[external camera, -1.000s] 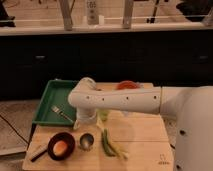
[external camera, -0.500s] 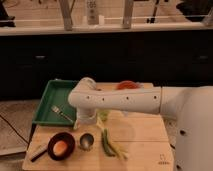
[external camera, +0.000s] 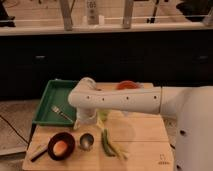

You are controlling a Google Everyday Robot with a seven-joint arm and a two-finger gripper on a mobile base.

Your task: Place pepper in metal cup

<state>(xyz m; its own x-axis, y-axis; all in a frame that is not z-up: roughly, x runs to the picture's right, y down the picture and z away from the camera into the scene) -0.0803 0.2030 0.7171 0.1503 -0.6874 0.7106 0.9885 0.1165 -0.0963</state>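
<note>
The dark green pepper [external camera: 106, 142] lies on the wooden board [external camera: 145, 150], just right of the small silver metal cup [external camera: 86, 140]. A paler yellow-green slender piece [external camera: 119, 151] lies against its lower right side. My white arm reaches in from the right and bends down at the elbow near the tray. My gripper [external camera: 84, 120] hangs just above and behind the metal cup, up and to the left of the pepper. It holds nothing that I can see.
A black bowl with orange inside [external camera: 61, 146] and a dark handle sits left of the cup. A green tray [external camera: 47, 102] with a fork [external camera: 61, 113] is at the back left. A red-orange object [external camera: 128, 85] lies behind the arm.
</note>
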